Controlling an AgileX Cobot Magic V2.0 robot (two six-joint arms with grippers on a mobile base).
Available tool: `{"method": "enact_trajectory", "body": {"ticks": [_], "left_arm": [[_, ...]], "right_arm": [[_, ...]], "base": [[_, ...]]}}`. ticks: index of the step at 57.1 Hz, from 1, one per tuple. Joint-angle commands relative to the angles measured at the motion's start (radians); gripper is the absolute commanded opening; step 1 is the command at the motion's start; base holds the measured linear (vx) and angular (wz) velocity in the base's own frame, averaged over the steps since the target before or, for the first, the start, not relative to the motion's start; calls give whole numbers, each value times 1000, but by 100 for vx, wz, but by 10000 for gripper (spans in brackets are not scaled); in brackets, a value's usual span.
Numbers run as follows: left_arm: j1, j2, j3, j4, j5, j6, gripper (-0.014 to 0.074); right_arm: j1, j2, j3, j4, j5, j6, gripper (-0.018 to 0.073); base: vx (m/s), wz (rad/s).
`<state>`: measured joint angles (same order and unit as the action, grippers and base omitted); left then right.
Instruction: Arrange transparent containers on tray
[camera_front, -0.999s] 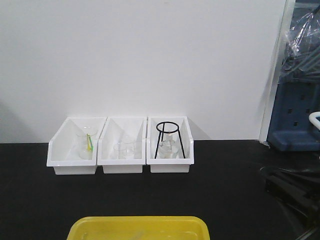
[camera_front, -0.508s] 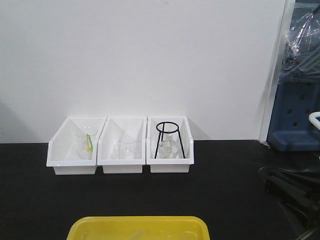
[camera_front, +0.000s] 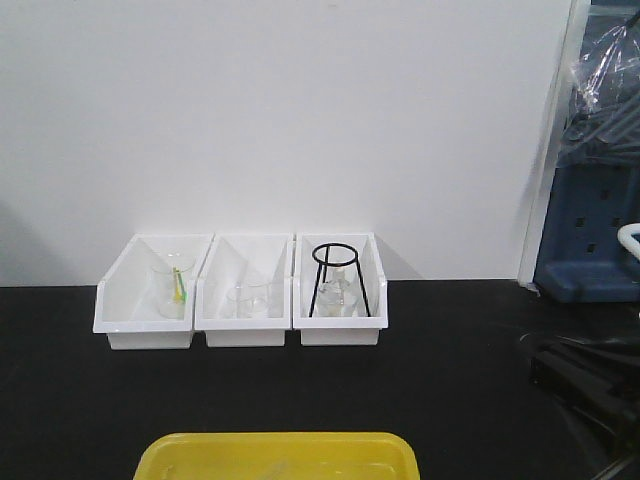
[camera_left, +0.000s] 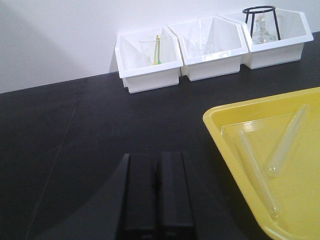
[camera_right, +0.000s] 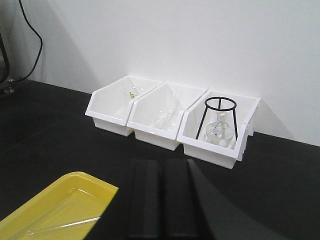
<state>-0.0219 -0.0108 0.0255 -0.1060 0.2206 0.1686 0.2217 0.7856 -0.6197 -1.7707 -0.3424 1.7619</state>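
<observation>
No readable text, label, brand, number or sign in any view.

A plain white wall (camera_front: 300, 110) stood behind my black tabletop (camera_front: 450, 380); a blue pegboard stand (camera_front: 592, 235) with clear plastic wrap (camera_front: 605, 60) filled the far right corner.

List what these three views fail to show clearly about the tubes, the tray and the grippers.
- Yellow tray: front view's bottom edge cuts it; tubes there are faint smears.
- Two test tubes: left wrist view shows them lying in the tray; whether they touch is unclear.
- Right wrist view: only a tray corner; glare hides the tubes.
- Left gripper and right gripper: fingers look shut, near ends cropped by the bottom edge.
- Glassware in the white bins: beakers and a flask, faint in the front view.
</observation>
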Motion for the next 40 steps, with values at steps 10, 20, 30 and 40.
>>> {"method": "enact_trajectory", "body": {"ticks": [10,20,30,40], "left_arm": [[4,-24,39,-1,-77,-8,-6],[4,-24,39,-1,-77,-8,-6],[3,-24,39,-1,-77,-8,-6],[3,-24,39,-1,-77,-8,-6]], "right_arm": [[-3,-7,-27,-20,25,-19,-13],[-3,-7,-27,331,128,-270,-13],[-1,-7,-27,1066,220,-1000,-13],[-1,-9,-26,1599,445,-1529,-13]], "base": [[0,0],[0,0],[0,0],[0,0]]}}
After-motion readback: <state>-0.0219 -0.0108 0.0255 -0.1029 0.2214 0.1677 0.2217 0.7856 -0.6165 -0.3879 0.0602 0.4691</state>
